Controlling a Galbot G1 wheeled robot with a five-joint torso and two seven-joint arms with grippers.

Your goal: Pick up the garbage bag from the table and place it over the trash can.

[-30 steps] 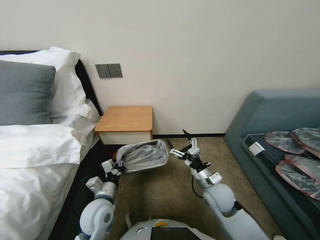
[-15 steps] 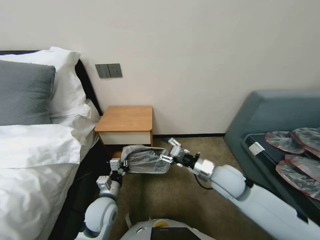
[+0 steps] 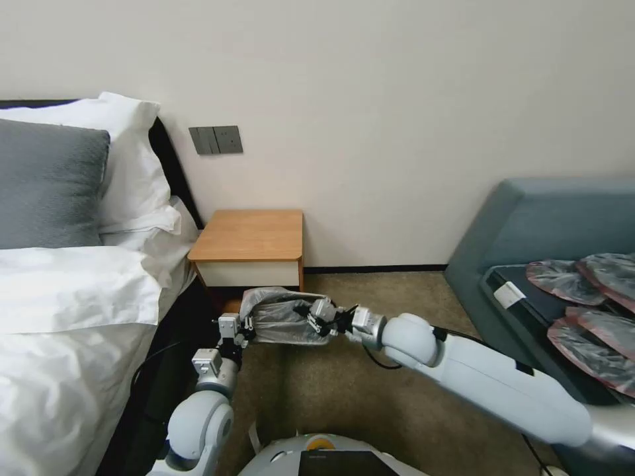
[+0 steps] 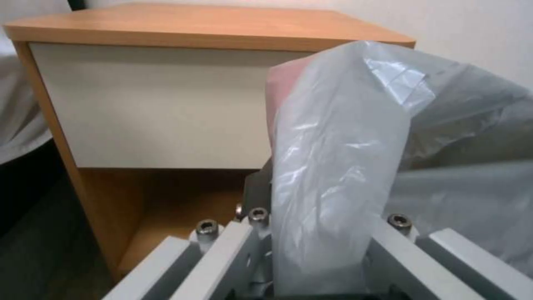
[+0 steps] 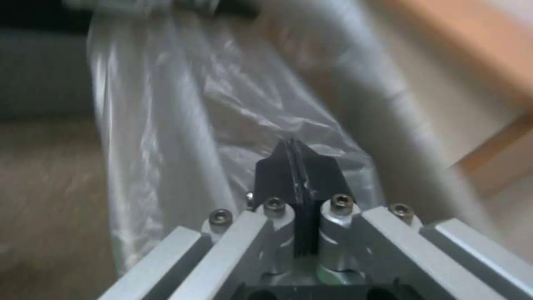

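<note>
Robot base at the near edge of the head view, both arms reaching forward over the carpet (image 3: 344, 390). Left gripper (image 3: 243, 325) is low and close in, clamped on the near-left end of the garbage bag (image 3: 281, 316); from the left wrist, a fold of translucent plastic (image 4: 333, 187) with a pink patch of rim runs down between its fingers. Right gripper (image 3: 311, 316) comes in from the right on a long outstretched arm, dark fingertips (image 5: 297, 166) pressed together, tips against the crinkled plastic (image 5: 166, 125). Whether film is actually pinched between them, I can't tell. The bag is stretched between the two grippers, off the floor, just in front of the surface (image 3: 250, 236) and below its top, about level with the white drawer front (image 4: 155, 108). Bed (image 3: 59, 317) lies along the left, a blue sofa (image 3: 529, 225) at the right with flat red-rimmed bags (image 3: 582, 311) on it.
</note>
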